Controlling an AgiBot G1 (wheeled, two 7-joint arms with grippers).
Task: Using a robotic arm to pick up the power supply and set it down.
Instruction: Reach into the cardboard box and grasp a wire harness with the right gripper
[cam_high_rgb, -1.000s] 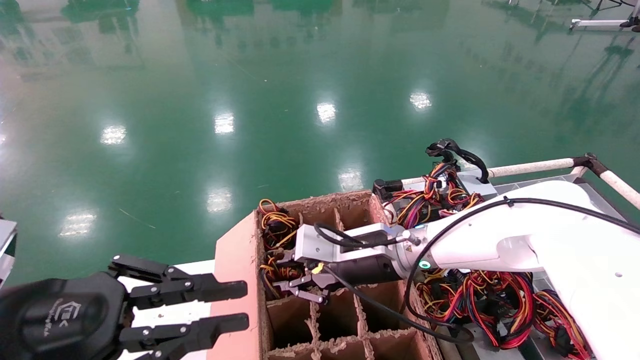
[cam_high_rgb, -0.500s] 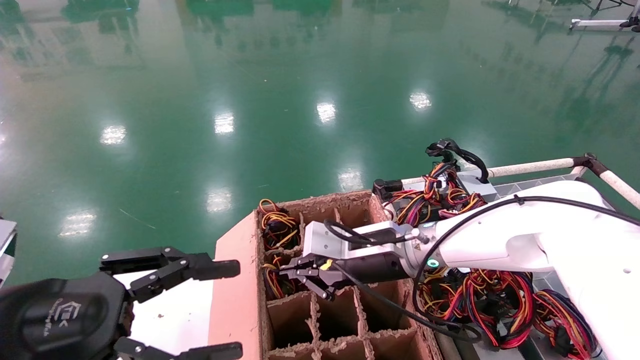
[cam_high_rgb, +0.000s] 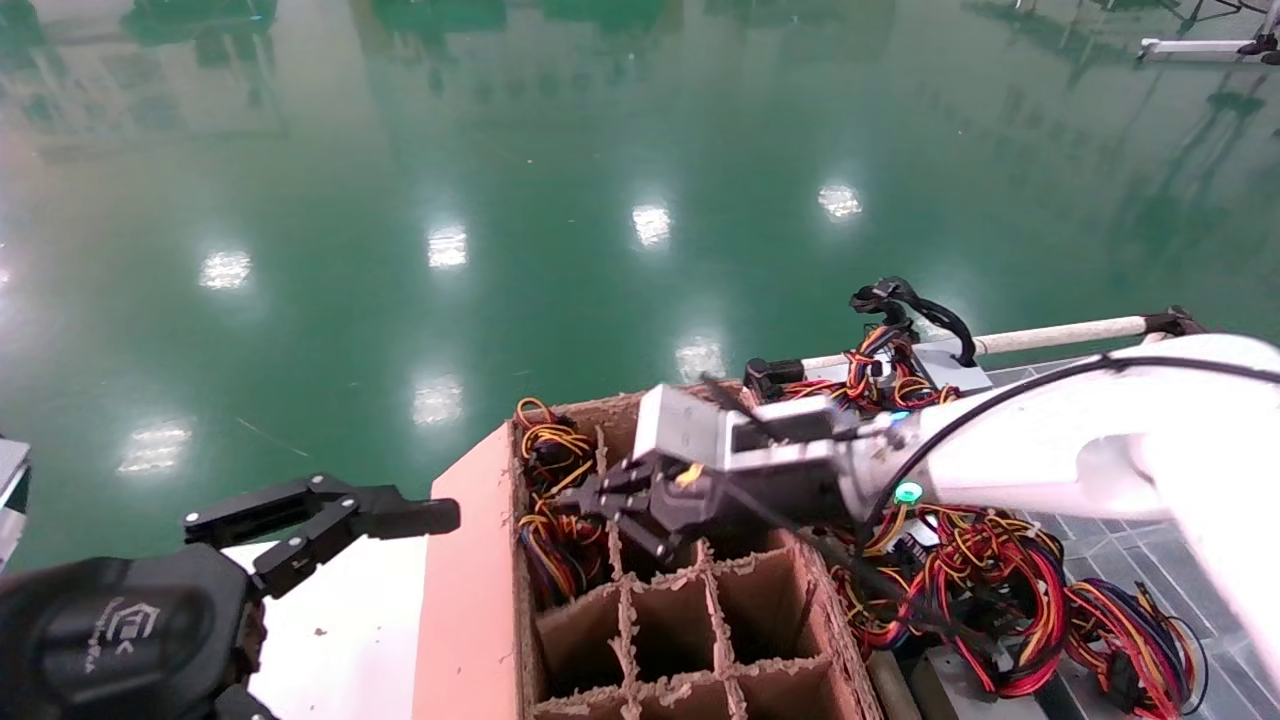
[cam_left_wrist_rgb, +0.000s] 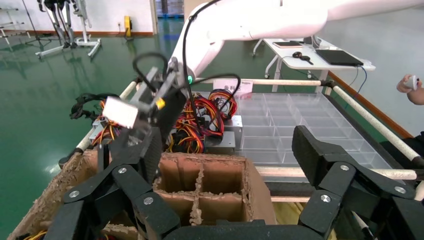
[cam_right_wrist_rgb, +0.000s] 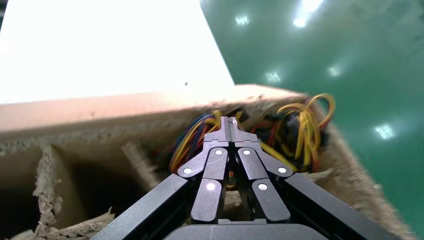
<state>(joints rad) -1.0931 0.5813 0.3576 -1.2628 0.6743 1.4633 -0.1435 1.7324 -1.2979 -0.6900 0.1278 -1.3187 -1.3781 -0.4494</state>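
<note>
My left gripper (cam_high_rgb: 330, 600) sits low at my left, beside the carton (cam_high_rgb: 470, 600) – fingers (cam_left_wrist_rgb: 310, 155) spread wide, holding nothing. The brown carton with grid dividers is right in front of me; its near cells look bare, and the far-left cells hold wire bundles (cam_high_rgb: 550, 470) in yellow, orange and red. My right gripper (cam_high_rgb: 590, 497) hovers over those far-left cells on the white robotic arm (cam_high_rgb: 1050, 450), green light (cam_high_rgb: 908, 492) lit. The right wrist view shows its fingertips (cam_right_wrist_rgb: 229, 125) pressed together with nothing between them – clenched on empty, just above the wires (cam_right_wrist_rgb: 300, 125). The power supply units I can make out lie right of the carton, behind and under my arm: one grey box (cam_high_rgb: 950, 365) with tangled wires near the white rail (cam_high_rgb: 1060, 333), more wire bundles (cam_high_rgb: 1000, 590) closer in.
</note>
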